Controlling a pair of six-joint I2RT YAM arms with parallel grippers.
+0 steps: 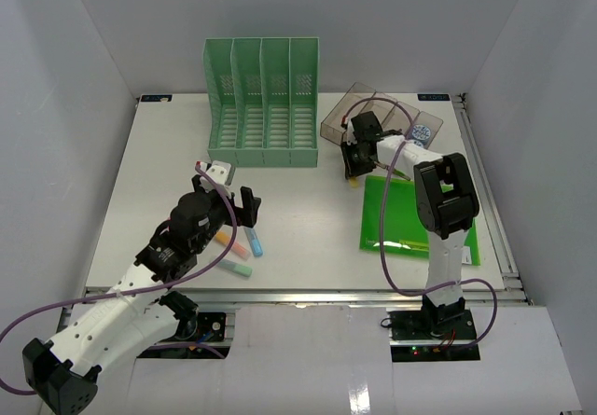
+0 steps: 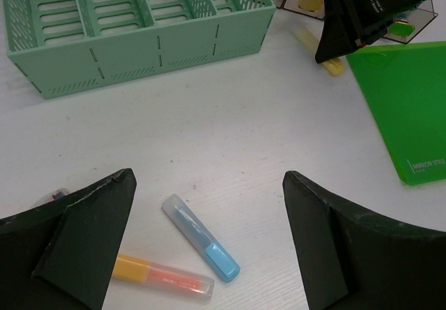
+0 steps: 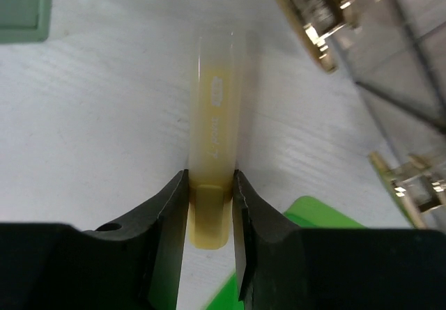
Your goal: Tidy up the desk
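White and broad, the desk (image 1: 308, 219) fills the walled enclosure. At its left front the left gripper (image 2: 209, 184) hovers with jaws spread wide above a blue highlighter (image 2: 202, 239) and an orange highlighter (image 2: 162, 275) lying on the surface. Farther back stands a green file rack (image 1: 263, 103). Right of it, the right gripper (image 3: 209, 181) is clamped on a yellow highlighter (image 3: 217, 108) lying flat, near a clear organizer box (image 1: 373, 107) and a green folder (image 1: 401, 214).

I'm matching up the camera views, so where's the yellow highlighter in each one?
Top external: yellow highlighter right of centre, at the right gripper.
Left wrist: highlighter upper right.
Right wrist: highlighter centre, between the fingers.
Shared landmark: the green folder beside it.
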